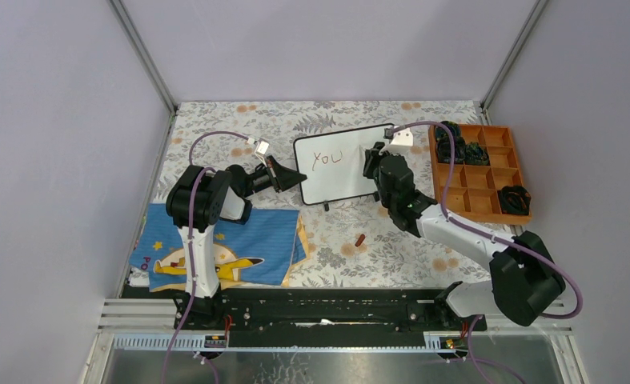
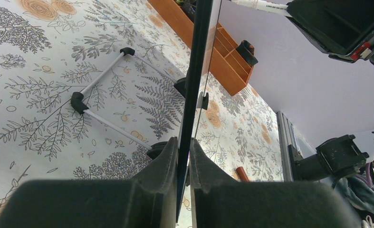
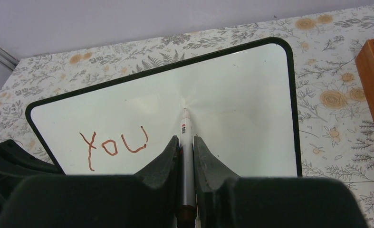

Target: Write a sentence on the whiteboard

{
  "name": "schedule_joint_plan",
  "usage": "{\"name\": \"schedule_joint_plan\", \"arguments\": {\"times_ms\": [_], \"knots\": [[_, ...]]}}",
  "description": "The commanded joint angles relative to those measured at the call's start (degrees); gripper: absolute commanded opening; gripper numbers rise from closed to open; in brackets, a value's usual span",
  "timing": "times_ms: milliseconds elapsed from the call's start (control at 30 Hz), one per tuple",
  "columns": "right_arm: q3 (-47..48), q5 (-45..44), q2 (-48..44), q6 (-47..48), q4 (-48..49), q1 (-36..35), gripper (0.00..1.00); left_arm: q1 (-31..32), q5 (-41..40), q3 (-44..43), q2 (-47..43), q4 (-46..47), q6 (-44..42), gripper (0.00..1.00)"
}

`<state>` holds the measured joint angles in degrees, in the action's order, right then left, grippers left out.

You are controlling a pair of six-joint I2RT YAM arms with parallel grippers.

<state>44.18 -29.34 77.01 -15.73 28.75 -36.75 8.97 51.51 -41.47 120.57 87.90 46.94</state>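
Observation:
The whiteboard [image 1: 347, 164] stands tilted on its feet mid-table. Only the reddish-brown word "YOU" [image 1: 329, 158] of the sentence is on it, at its left; it also shows in the right wrist view [image 3: 113, 145]. My left gripper [image 1: 289, 179] is shut on the whiteboard's left edge [image 2: 194, 95], the black frame between its pads. My right gripper [image 1: 373, 160] is shut on a white marker [image 3: 187, 156], whose tip touches the board [image 3: 242, 95] right of the word. In the left wrist view the marker [image 2: 265, 6] shows at the top.
An orange compartment tray [image 1: 478, 170] with dark items stands right of the board. The brown marker cap [image 1: 359, 239] lies on the floral cloth in front of the board. A blue printed cloth [image 1: 223, 248] lies by the left arm.

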Motion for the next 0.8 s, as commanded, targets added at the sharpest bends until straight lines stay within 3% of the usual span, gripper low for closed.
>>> {"name": "schedule_joint_plan", "arguments": {"times_ms": [0, 767], "knots": [[3.39, -0.09, 0.81, 0.17, 4.02, 0.06, 0.00, -0.01, 0.26, 0.94, -0.17, 2.28, -1.50, 0.00], [6.26, 4.71, 4.59, -0.78, 1.48, 0.04, 0.00, 0.17, 0.22, 1.13, -0.61, 1.50, -2.18, 0.00]]}}
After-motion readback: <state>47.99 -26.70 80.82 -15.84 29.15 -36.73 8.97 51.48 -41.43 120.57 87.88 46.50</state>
